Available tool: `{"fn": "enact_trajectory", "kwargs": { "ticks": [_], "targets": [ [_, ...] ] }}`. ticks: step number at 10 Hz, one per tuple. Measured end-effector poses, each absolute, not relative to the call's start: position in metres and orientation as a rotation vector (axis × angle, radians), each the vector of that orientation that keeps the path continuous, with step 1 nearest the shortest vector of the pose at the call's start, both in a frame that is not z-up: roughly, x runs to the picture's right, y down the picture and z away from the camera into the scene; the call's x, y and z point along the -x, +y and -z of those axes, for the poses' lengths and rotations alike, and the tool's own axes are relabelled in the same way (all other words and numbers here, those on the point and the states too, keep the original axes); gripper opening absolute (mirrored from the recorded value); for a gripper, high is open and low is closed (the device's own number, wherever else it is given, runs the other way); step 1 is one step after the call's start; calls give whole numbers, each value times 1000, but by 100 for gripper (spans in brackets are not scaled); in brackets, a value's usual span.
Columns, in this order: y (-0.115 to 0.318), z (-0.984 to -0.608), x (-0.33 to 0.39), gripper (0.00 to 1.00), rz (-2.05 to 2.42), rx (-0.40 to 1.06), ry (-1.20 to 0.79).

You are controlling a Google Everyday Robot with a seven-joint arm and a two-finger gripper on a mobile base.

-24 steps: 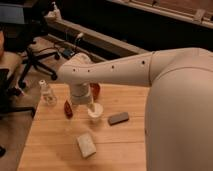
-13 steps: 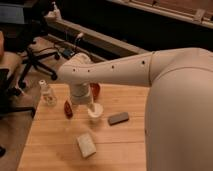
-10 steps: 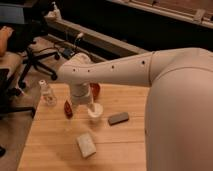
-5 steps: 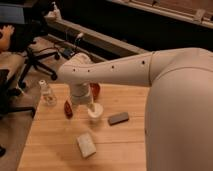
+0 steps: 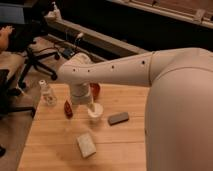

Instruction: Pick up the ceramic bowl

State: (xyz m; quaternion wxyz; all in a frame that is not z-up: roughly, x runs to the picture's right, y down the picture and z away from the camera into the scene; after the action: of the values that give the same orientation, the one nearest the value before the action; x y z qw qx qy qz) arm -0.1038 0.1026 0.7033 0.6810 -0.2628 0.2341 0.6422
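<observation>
The ceramic bowl (image 5: 95, 90) shows only as a glossy reddish-brown patch on the wooden table (image 5: 50, 150), mostly hidden behind my wrist. My gripper (image 5: 86, 102) hangs below the white arm (image 5: 125, 72), just left of and in front of the bowl and right above the white cup (image 5: 95, 112). A small dark-red bottle-like object (image 5: 68, 109) stands just left of the gripper.
A clear bottle (image 5: 47, 93) stands at the table's far left. A dark grey flat block (image 5: 118, 118) lies right of the cup and a pale sponge-like block (image 5: 86, 145) lies nearer the front. Office chairs (image 5: 30, 60) stand beyond the left edge, where a person's hand (image 5: 6, 33) shows.
The arm and the things on the table have not moved. A person's hand is still in view at the far left.
</observation>
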Motion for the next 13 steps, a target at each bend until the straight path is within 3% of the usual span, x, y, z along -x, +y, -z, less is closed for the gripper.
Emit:
{"fn": "enact_trajectory", "kwargs": {
  "ticks": [8, 13],
  "targets": [
    [100, -704, 103, 65, -1439, 581, 520],
    [30, -728, 102, 65, -1357, 414, 445]
  ]
}}
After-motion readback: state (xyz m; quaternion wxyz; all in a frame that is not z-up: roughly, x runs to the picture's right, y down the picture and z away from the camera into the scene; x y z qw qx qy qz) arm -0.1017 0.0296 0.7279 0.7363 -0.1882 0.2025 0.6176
